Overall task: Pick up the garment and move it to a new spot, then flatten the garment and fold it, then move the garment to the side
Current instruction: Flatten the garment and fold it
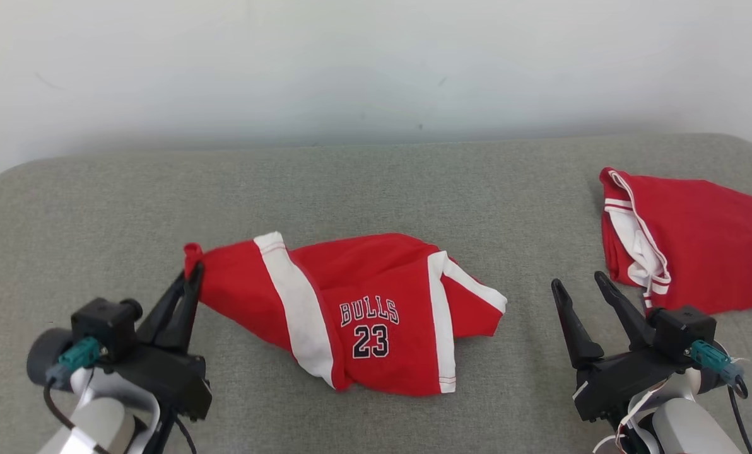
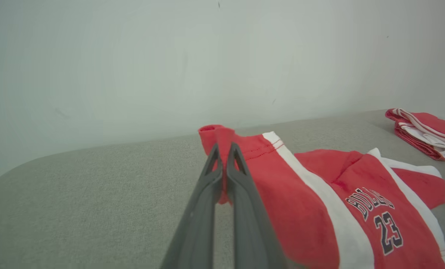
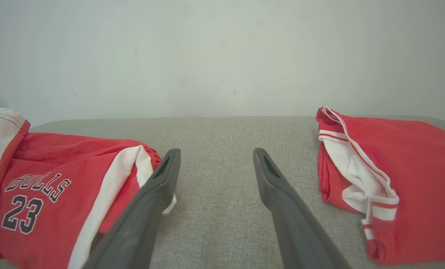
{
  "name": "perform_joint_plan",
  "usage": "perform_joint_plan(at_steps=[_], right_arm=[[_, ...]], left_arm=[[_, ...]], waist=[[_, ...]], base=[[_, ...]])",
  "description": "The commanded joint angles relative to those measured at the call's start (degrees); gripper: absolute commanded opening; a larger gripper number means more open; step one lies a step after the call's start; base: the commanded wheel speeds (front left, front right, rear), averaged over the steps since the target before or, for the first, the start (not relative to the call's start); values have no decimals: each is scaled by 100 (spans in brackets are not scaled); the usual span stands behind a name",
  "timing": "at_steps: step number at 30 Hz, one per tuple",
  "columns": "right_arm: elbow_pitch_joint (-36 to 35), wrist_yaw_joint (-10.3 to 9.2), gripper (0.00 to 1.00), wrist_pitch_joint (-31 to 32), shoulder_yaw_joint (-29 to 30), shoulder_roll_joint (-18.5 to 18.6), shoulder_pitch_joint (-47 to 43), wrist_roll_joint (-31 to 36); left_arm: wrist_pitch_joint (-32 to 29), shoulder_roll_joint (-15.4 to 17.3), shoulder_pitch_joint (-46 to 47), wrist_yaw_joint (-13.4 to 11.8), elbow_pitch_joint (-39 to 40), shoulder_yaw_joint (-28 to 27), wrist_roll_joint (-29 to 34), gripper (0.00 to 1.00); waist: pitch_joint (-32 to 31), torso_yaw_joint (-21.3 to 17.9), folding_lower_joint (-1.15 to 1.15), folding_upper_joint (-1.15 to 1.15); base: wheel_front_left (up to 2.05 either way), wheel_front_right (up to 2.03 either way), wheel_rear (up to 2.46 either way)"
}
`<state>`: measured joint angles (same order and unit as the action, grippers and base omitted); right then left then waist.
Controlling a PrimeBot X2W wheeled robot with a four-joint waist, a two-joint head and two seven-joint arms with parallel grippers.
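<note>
The red cloth shorts (image 1: 363,302) with white stripes lie in the middle of the grey cloth surface (image 1: 376,183). The left gripper (image 1: 193,271) is pinched tight on their left corner. The right gripper (image 1: 578,280) sits near, just right of the shorts, with its fingers wide apart and holding nothing. There are two red clothes: these shorts and one folded red-and-white garment (image 1: 691,252) far right. The shorts stretch long from left to right, and the pinched corner points left.
</note>
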<state>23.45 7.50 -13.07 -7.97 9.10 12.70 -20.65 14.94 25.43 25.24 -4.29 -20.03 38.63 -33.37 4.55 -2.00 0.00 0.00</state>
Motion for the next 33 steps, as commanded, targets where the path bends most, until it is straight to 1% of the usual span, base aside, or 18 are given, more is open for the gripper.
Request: perform_joint_plan(at_steps=[1,5,8,12,18,19,20,21,28,33], right_arm=[[-19,-3,100,5,7,42,-33,8],[-41,-3,100,19,-23,41,-24,1],[-51,-3,100,20,-15,55,-44,-13],[-67,-3,100,29,1,60,-56,-21],[-102,-4,100,50,27,65,-53,2],[-104,-3,100,55,29,67,-44,5],[-106,-3,100,56,30,69,-39,7],[-110,-3,100,56,33,70,-35,8],[-114,-4,100,58,45,55,-27,20],[-100,-3,100,45,32,52,-19,6]], left_arm=[[38,47,-123,-34,65,-13,-20,0],[36,90,-420,-82,17,19,-99,0],[37,30,-625,-85,-41,-21,-248,0],[37,-9,-776,-99,-112,-30,-281,0],[38,-152,-906,3,-309,-46,-331,0],[38,-163,-893,0,-342,-81,-306,24],[38,-185,-874,-37,-356,-125,-258,81],[38,-207,-860,-70,-375,-152,-193,100],[39,-322,-819,-165,-183,-447,212,100],[39,-432,-813,-103,57,-499,466,100]], waist=[[-18,67,0,0],[-29,120,0,0],[-26,151,0,0],[-1,181,0,0],[46,215,0,0],[52,217,0,0],[57,221,0,0],[60,225,0,0],[72,221,0,0],[85,184,0,0]], base=[[0,0,0],[0,0,0],[0,0,0],[0,0,0],[0,0,0],[0,0,0],[0,0,0],[0,0,0],[0,0,0],[0,0,0]])
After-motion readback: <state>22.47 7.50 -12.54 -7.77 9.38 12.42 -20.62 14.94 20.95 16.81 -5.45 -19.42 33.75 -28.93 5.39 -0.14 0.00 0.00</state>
